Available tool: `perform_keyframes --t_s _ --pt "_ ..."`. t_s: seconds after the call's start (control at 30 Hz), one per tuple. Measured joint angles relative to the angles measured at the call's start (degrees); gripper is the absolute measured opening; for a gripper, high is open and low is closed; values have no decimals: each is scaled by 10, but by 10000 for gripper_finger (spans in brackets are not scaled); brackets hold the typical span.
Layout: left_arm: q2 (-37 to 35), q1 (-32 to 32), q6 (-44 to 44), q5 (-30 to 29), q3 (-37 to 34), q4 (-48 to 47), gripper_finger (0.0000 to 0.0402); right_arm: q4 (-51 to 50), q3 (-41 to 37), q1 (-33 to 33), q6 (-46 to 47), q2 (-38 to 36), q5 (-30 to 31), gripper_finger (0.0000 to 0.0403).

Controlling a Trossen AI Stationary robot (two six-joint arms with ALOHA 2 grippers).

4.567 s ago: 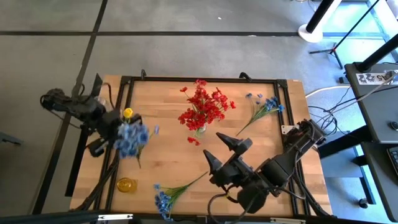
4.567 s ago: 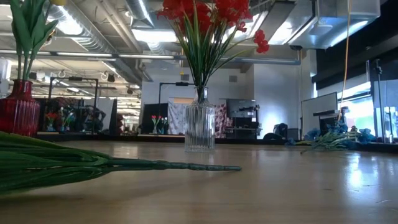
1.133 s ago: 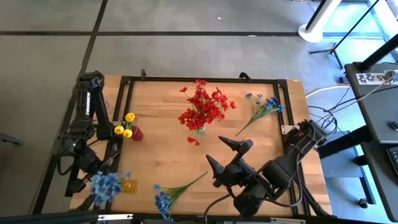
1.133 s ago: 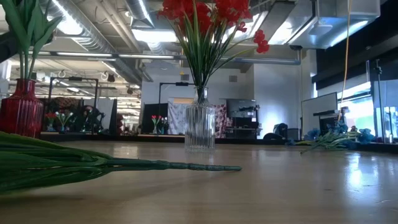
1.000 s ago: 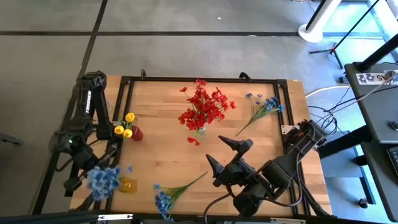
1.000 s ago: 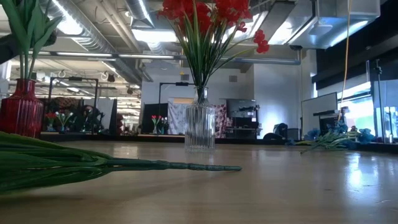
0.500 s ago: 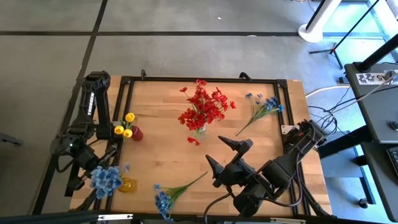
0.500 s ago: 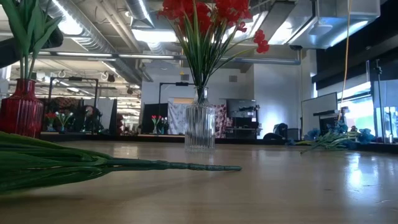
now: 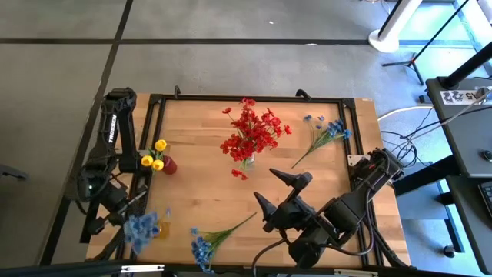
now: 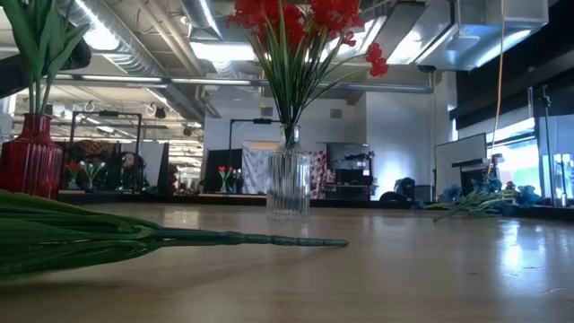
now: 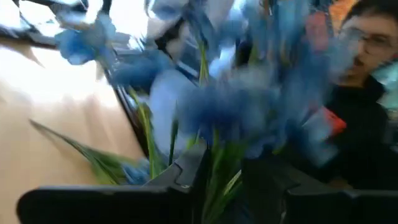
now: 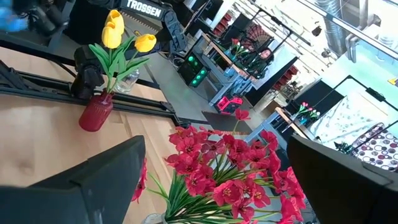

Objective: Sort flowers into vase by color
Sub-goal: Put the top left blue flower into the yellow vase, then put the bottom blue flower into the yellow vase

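My left gripper (image 9: 115, 214) hangs over the table's near left corner, opening around a blue flower spray (image 9: 142, 229) whose blurred blooms fill the left wrist view (image 11: 249, 106). A small yellow vase (image 9: 159, 228) beneath the blooms is mostly covered. Yellow flowers stand in a red vase (image 9: 167, 164) (image 10: 27, 166). Red flowers stand in a clear ribbed vase (image 9: 246, 159) (image 10: 288, 184). One blue spray (image 9: 206, 242) lies at the near edge, its stem (image 10: 224, 239) flat on the wood. Another blue spray (image 9: 327, 131) lies far right. My right gripper (image 9: 264, 181) hovers open near the table's middle. My left gripper has the blue spray loosely by its green stems (image 11: 214, 165), just below the blooms, between its two fingers. The blooms stick out past the fingertips toward the table's right. In the high view the spray looks lifted clear of the table.
A loose red bloom (image 9: 240, 175) lies by the clear vase. Bare wood lies between the vases and the near edge. A person (image 11: 367, 74) is beyond the table's left side. The black frame rail (image 9: 150, 138) runs along the left edge.
My left gripper, no longer shut on the blue spray, has swung it a little toward the table's right, so the blooms now cover most of the yellow vase. The spray shows blurred. The right arm has kept still.
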Motion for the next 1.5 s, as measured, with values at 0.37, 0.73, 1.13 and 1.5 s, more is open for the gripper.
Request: perform_keyframes --t_s 0.37,0.73,1.13,1.5 --pt "-31 0 -321 99 0 -101 98 0 0 -13 0 0 -95 390" --pt "-56 0 -591 156 15 -173 98 0 0 -66 -13 0 -276 390" --pt "-56 0 -359 103 86 -181 98 -1 0 -86 -30 0 -350 390" --pt "-55 1 -217 29 154 -308 98 0 0 -86 -31 1 -404 390"
